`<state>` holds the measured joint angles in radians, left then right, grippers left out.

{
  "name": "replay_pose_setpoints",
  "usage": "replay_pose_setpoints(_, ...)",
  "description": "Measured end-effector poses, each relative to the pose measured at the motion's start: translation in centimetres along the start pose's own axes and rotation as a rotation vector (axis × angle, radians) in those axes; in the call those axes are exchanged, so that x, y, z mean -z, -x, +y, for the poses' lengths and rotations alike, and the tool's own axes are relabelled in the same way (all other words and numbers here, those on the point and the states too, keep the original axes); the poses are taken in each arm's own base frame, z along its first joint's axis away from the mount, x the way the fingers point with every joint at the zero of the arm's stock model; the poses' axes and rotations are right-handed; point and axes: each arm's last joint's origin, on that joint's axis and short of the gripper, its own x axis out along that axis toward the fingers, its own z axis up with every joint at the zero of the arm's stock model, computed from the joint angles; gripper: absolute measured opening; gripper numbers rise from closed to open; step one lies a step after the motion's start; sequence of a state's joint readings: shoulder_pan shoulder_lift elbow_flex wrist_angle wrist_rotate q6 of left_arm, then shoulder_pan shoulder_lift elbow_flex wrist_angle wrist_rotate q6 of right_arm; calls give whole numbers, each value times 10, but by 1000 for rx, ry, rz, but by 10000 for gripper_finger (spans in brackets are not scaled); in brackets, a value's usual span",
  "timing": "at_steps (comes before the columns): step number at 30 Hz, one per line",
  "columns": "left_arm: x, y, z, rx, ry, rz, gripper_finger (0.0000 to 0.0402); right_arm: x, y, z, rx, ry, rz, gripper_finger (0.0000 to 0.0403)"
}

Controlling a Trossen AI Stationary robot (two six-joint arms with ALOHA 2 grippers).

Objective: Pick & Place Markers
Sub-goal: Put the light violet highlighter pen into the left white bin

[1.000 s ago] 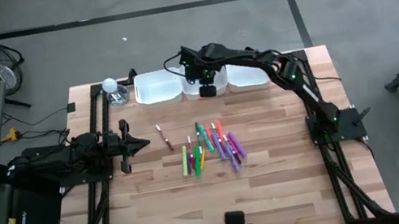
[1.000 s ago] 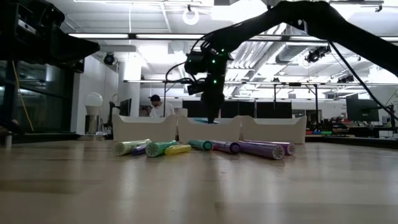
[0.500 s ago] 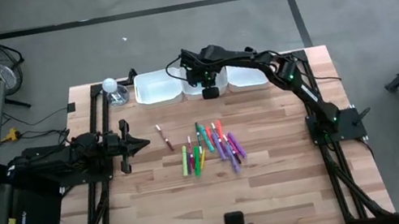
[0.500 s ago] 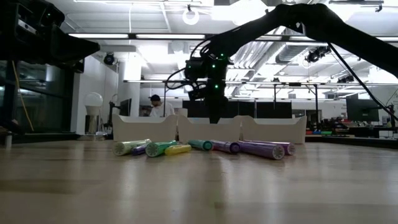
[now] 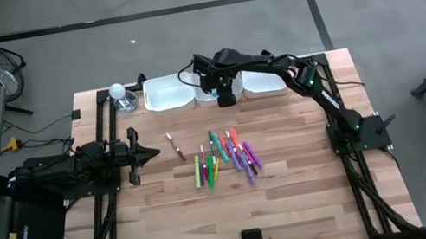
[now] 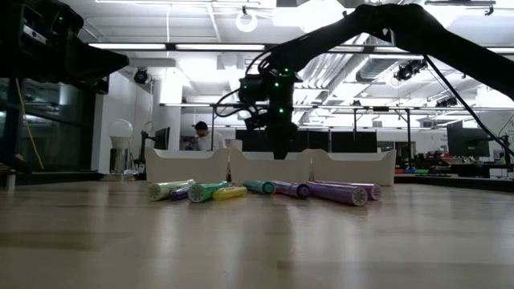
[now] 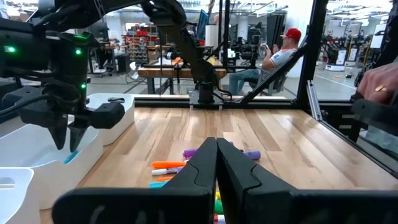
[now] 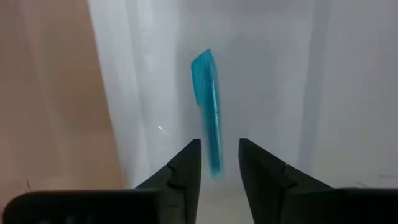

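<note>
Right claw (image 8: 219, 163) hangs spread over the middle white tray (image 5: 210, 95), top centre of the high view; I see the blue marker (image 8: 208, 106) below, lengthwise between its fingers. Loose markers (image 5: 224, 156) lie mid-bench. Left claw (image 7: 216, 163) pressed together, waiting.

The table (image 5: 295, 184) is pale wood in jointed strips, smooth with a faint sheen. At upper centre, the trays (image 5: 168, 93) look like white plastic, slightly glossy. The markers (image 5: 221, 155) mid-frame seem smooth plastic. The arms (image 5: 56, 175) are matt dark.
</note>
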<state>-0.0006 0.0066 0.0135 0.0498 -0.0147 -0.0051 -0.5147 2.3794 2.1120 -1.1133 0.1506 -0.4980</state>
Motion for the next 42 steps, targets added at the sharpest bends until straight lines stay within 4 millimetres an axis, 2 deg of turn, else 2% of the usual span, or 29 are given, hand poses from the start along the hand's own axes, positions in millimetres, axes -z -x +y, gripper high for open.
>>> replay_pose_setpoints(6, 0, 0, 0, 0, 0, 0, 1, 0, 10, 3, 8, -11, -6, 119)
replay_pose_setpoints(15, 0, 0, 0, -1, 0, 0, 1, 5, 29, 9, -13, -203, 14, 133)
replay_pose_setpoints(24, 0, 0, 0, 0, 0, 0, 1, 5, 40, 29, -118, -420, 67, 175)
replay_pose_setpoints(31, 0, 0, 0, 0, 0, 0, 1, 4, 53, 45, -129, -589, 99, 204)
replay_pose_setpoints(42, 0, 0, 0, -1, 0, 0, 1, 0, 67, 86, -72, -664, 191, 218)
